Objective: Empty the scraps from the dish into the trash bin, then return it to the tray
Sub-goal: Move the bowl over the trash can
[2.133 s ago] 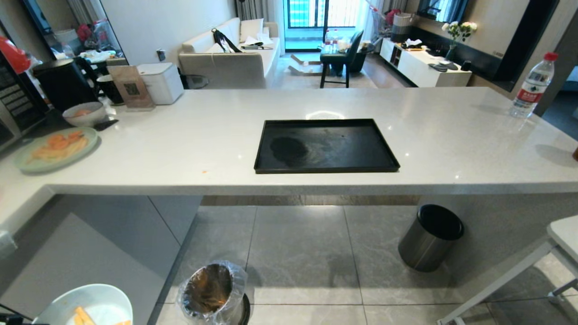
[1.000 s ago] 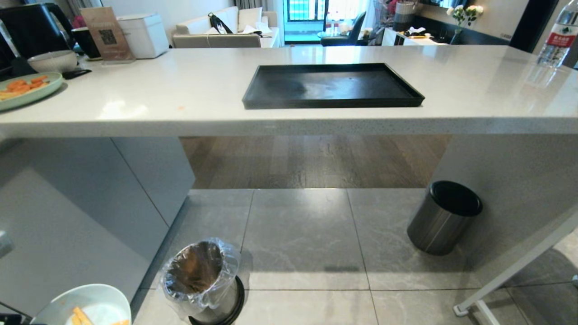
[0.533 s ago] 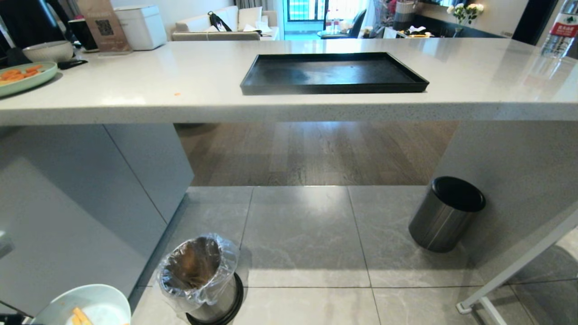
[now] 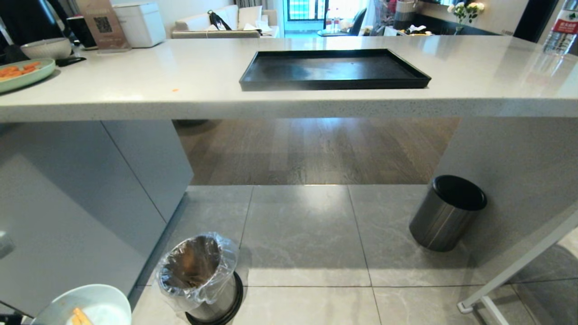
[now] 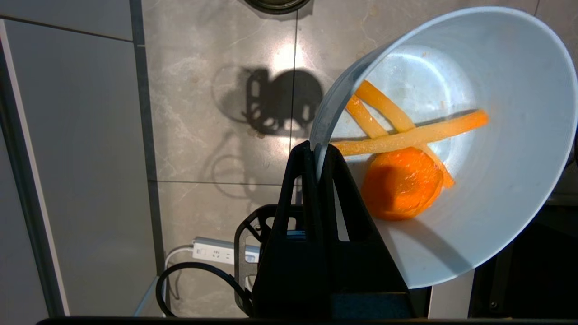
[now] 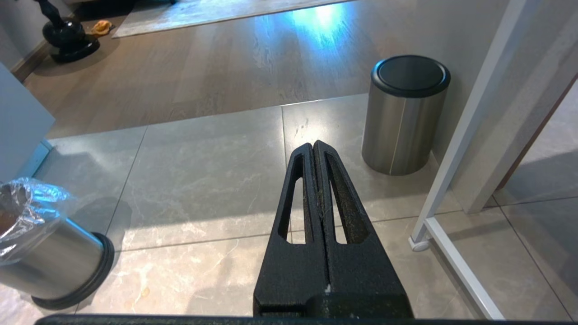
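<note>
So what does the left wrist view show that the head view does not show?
Only the left wrist view: the left gripper with its jaws shut on the rim of the small pale-blue bowl, an orange carrot round, and a white power strip.
Only the head view: the black rectangular tray and the bag-lined metal bin.
Both: the bowl and the grey floor tiles.

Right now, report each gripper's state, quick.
Left gripper: shut on the rim of the dish, scraps inside.
Right gripper: shut, holding nothing, above the floor.

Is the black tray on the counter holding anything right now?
No, the tray lies bare on the counter; the dish is clamped in the left gripper.
</note>
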Robot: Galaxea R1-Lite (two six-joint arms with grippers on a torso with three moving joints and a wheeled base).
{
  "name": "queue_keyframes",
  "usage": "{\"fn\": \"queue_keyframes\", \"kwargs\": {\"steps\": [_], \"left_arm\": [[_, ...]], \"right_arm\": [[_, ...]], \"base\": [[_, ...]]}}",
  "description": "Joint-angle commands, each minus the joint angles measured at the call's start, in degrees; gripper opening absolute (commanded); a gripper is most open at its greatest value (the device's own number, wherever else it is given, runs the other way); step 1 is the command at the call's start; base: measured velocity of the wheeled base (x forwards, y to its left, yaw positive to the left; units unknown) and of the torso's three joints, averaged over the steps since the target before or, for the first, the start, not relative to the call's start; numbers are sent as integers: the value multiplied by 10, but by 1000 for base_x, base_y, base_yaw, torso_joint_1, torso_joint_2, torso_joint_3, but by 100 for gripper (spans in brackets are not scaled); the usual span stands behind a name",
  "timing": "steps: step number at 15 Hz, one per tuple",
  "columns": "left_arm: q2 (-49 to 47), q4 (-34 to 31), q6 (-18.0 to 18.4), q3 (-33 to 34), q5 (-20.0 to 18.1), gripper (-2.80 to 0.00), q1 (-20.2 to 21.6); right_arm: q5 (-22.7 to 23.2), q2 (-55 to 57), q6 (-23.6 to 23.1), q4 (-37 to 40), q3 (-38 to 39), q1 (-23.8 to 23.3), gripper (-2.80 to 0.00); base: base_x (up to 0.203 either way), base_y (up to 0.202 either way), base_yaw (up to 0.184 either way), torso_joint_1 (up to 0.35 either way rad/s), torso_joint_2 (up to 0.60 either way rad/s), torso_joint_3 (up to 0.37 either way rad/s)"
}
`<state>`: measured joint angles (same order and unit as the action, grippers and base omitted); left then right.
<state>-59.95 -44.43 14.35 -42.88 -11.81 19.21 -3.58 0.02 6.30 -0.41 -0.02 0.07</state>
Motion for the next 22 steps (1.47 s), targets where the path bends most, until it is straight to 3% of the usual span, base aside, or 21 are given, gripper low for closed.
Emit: {"fn": "queue_keyframes", "kwargs": {"steps": [1,22], "left_arm": [[0,-3,1,4,-1,-280,0],[-9,-2,5,11,-2,-280,2]], "right_arm": [[0,0,0,0,0,0,-280],[0,0,0,0,0,0,-280]], "base": [[0,0,0,7,29,41],[0,0,0,0,0,0]]}}
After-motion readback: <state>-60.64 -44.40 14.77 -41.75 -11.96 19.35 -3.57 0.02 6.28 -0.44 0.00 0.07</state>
